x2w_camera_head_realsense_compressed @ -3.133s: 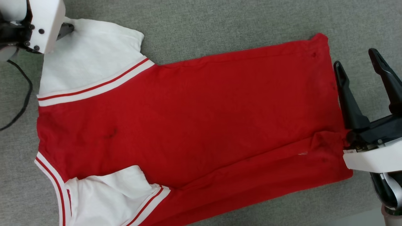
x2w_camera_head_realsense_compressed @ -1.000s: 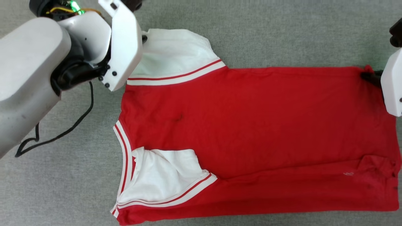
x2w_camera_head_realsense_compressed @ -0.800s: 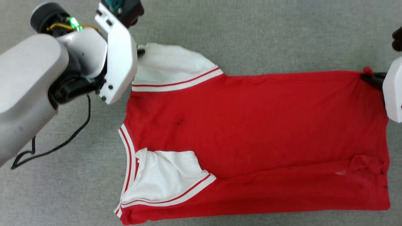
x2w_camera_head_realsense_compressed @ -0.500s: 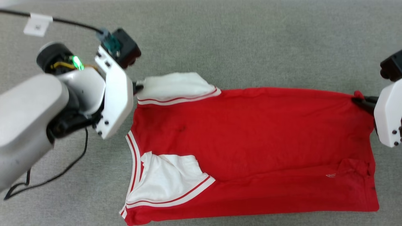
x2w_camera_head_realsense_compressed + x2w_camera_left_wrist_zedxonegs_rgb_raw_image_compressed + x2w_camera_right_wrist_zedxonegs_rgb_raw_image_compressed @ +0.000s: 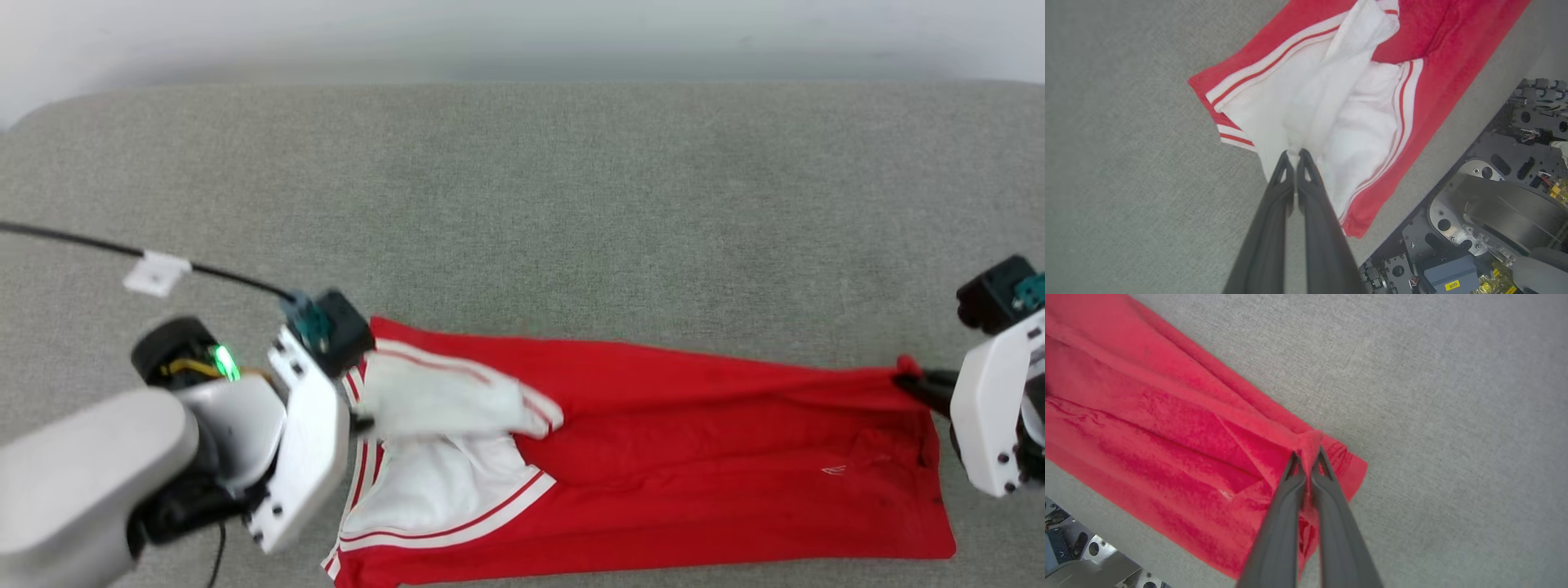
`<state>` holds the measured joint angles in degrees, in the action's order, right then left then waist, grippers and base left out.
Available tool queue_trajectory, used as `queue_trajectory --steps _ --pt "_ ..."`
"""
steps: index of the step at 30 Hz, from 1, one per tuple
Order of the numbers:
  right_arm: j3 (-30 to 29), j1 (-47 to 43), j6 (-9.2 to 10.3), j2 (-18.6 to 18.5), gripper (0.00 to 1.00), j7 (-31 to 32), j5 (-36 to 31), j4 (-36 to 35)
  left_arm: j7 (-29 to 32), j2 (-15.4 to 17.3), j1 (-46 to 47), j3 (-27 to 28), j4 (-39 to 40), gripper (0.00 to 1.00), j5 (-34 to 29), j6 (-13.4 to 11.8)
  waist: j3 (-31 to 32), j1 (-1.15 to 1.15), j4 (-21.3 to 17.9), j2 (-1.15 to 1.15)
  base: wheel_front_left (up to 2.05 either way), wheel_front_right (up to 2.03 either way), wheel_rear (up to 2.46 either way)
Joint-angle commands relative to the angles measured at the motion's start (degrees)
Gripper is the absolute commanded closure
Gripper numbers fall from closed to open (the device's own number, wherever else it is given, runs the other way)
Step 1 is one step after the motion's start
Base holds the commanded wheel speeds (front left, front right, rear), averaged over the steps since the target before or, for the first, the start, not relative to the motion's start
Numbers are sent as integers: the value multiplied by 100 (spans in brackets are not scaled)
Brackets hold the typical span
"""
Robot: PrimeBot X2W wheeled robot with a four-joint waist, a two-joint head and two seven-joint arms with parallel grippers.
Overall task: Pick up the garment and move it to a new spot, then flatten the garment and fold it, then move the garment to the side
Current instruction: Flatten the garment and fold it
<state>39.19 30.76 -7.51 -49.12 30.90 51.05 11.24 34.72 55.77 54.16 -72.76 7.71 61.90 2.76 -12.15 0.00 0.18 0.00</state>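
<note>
The garment (image 5: pixel 694 482) lies lengthwise, left to right, along the near edge of the surface. It is a red body with white short sleeves and red-and-white striped trim, neck end to the left. In the left wrist view the robot's metal base (image 5: pixel 1474 212) shows just beyond that near edge. The shirt's far long side is raised and drawn over toward the near side, so the red cloth is doubled. The left gripper (image 5: pixel 1294 157) is pinched together on the upper white sleeve (image 5: pixel 441 400), which drapes over the other sleeve. The right gripper (image 5: pixel 1308 457) is clamped on a bunched red hem corner at the right end. Beyond lies bare grey felt-like surface (image 5: pixel 571 204). A black cable (image 5: pixel 73 241) with a white tag (image 5: pixel 155 273) crosses it on the left, and a pale wall (image 5: pixel 522 33) stands farthest.
</note>
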Motion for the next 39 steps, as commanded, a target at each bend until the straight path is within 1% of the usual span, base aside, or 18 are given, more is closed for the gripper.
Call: queue_trajectory --steps 1,7,10,18,19,20,23,26,29,32,36,39 --pt "5 -138 5 -24 100 -25 61 -34 41 18 -180 -22 70 100 -2 -28 44 0 1 0 0 0 0" --pt "25 -497 5 -46 100 -9 76 -120 86 55 -833 -39 165 100 -4 -107 93 0 -29 0 0 0 0" --pt "76 -629 5 11 100 40 37 -74 108 23 -1094 -50 117 100 38 -107 58 0 -42 0 0 0 0" --pt "320 -749 5 326 100 113 -100 246 -61 -295 -1528 -46 -283 100 39 -60 -28 0 -64 0 0 0 0" --pt "307 -732 5 362 86 63 -110 305 -107 -322 -1540 -44 -338 53 21 -59 -12 0 -63 0 0 0 0" --pt "271 -693 5 380 0 8 -128 333 -199 -327 -1509 -11 -364 0 -53 -57 11 0 -63 0 0 0 0" --pt "165 -638 5 323 0 -195 -167 311 -548 -309 -1449 118 -348 0 -173 -111 122 0 -50 0 0 0 0" --pt "-17 -646 5 204 0 -531 -228 148 -1275 -344 -1464 368 -268 0 -358 -187 237 0 -26 0 0 0 0" --pt "-324 -791 5 136 0 -951 -255 -33 -2098 -410 -1643 625 -341 0 -581 -486 330 0 1 0 0 0 0" --pt "-760 -976 5 135 0 -1308 -261 -164 -2924 -529 -1777 878 -476 0 -829 -914 386 0 15 0 0 0 0" --pt "-1427 -1325 5 244 0 -1636 -380 -145 -4041 -699 -2043 1232 -736 0 -1088 -1579 413 0 34 0 0 0 0" --pt "-1926 -1630 5 367 0 -1764 -477 -3 -4641 -799 -2220 1481 -918 0 -1193 -2013 393 0 52 0 0 0 0"
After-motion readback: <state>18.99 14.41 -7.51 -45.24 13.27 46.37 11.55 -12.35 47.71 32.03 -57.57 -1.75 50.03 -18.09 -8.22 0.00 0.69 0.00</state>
